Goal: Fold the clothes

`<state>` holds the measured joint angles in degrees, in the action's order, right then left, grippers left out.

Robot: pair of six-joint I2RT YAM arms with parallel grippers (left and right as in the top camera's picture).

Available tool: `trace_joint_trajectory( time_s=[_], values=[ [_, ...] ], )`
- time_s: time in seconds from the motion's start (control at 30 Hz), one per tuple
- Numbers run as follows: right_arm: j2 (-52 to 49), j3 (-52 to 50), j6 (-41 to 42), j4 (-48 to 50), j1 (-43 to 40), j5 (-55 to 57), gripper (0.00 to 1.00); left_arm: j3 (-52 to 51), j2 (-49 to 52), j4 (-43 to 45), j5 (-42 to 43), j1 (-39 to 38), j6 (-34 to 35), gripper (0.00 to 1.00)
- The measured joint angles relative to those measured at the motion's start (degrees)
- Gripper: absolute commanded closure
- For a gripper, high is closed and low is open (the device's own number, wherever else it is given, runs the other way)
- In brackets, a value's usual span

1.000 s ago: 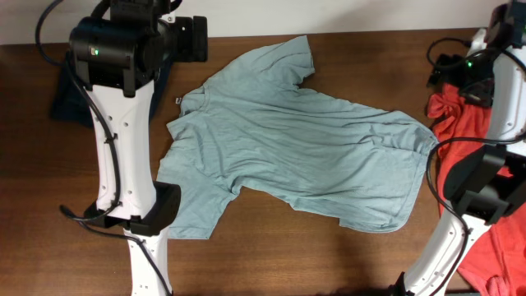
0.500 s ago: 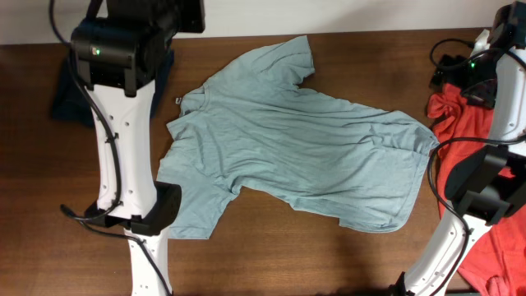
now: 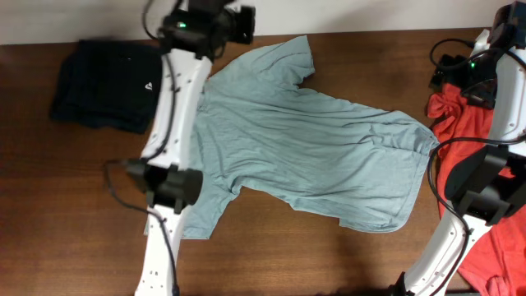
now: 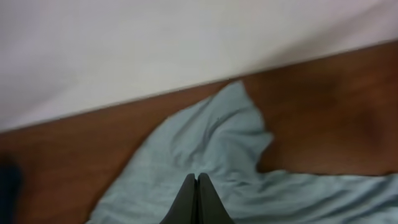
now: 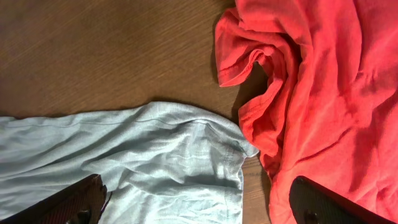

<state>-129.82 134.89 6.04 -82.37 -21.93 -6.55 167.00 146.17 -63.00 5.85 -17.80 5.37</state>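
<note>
Your left gripper (image 4: 196,198): together, near blue shirt (image 3: 312,148) sleeve | right gripper (image 5: 199,208): apart | blue hem touches red shirt (image 5: 323,74)

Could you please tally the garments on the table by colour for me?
pale blue-grey T-shirt: 1
red garment: 1, as far as can be told, since the right arm partly hides it
dark navy garment: 1
Total: 3
</note>
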Motion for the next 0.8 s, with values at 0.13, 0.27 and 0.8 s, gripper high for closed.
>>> trace_joint_trajectory(
  time_s=[0.13,0.27,0.8],
  values=[
    [0.0,0.0,-0.1,0.0,0.0,0.0,0.01,-1.1,6.3,4.3,0.0,0.3,-2.2,1.00],
    [0.0,0.0,0.0,0.0,0.0,0.0,0.01,-1.2,10.6,9.6,-0.1,0.5,-5.5,1.00],
    [0.0,0.0,0.0,0.0,0.0,0.0,0.01,-1.2,19.1,12.0,-3.3,2.4,-8.4,1.00]
  ],
)
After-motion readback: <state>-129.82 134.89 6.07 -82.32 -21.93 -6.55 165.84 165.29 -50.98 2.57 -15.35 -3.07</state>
